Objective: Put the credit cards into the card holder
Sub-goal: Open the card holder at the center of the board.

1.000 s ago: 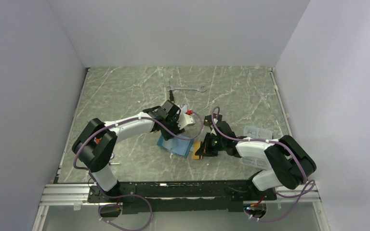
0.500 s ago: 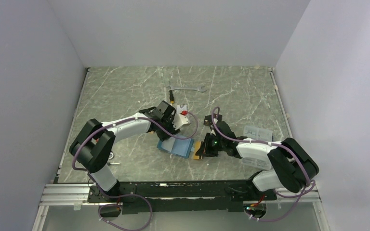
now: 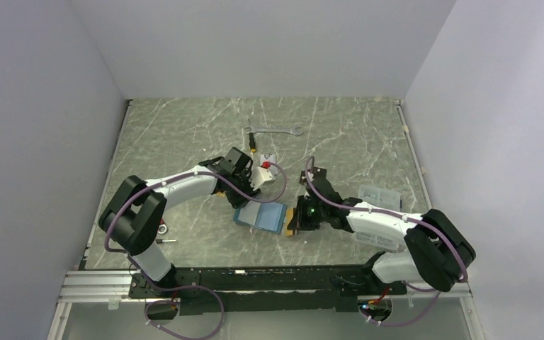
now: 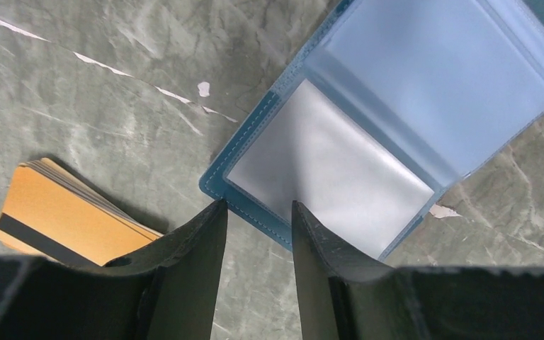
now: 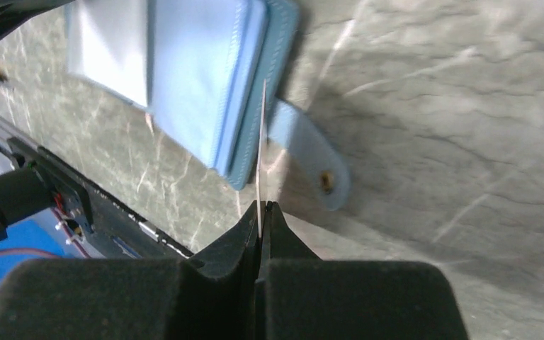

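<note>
Your card holder point(image 3: 261, 216) lies open and flat on the table point(image 3: 184, 142), between the two arms near the front. It has a teal-blue stitched border and clear plastic pockets point(image 4: 425, 92) inside. One pocket reads pale blue and the next silvery grey; you can't tell if a card sits in either. Its snap tab point(image 5: 308, 152) sticks out flat on the marble, on the right arm's side.

A stack of credit cards point(image 4: 64, 212), orange-gold with a black stripe, lies on the table just beside the holder's corner, not touching it.

Your left gripper point(image 4: 255, 255) hangs over the holder's near edge, fingers partly apart, with nothing between them. Whether the tips touch the holder isn't clear.

Your right gripper point(image 5: 262, 212) is pinched tight on one card point(image 5: 261, 149). The card shows edge-on and stands upright, so you can't tell its colour. Its far end reaches the holder's edge next to the tab; you can't tell if it touches.
</note>
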Tool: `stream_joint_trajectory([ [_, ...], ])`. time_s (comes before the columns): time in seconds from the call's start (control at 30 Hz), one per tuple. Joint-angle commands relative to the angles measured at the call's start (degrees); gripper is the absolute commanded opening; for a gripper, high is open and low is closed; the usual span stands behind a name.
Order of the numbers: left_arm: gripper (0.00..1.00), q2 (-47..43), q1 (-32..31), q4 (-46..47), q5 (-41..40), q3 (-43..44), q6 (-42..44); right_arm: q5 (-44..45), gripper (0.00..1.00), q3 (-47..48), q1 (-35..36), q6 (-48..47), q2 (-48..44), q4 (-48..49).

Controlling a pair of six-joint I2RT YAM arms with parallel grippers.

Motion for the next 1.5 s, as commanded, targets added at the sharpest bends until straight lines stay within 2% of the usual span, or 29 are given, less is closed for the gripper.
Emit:
stream_joint_trajectory([
  [0.0, 0.44, -1.8, 0.0, 0.5, 1.9, -1.9, 0.0, -1.8, 0.00, 3.1, 2.2, -2.9, 0.3, 2.6],
  [0.47, 0.43, -3.7, 0.1, 1.0, 2.7, -2.9, 0.0, -6.1, 0.00, 3.9, 3.5, -4.6, 8.2, 5.6],
  [1.07, 0.42, -3.2, 0.1, 0.5, 4.0, -3.0, 0.4, -9.1, 0.00, 6.3, 3.8, -5.6, 10.9, 7.6],
  [1.47, 0.40, -3.3, 0.6, -1.1, 6.0, -2.7, 1.3, -8.3, 0.00, 8.2, 3.9, -5.8, 12.4, 4.8],
])
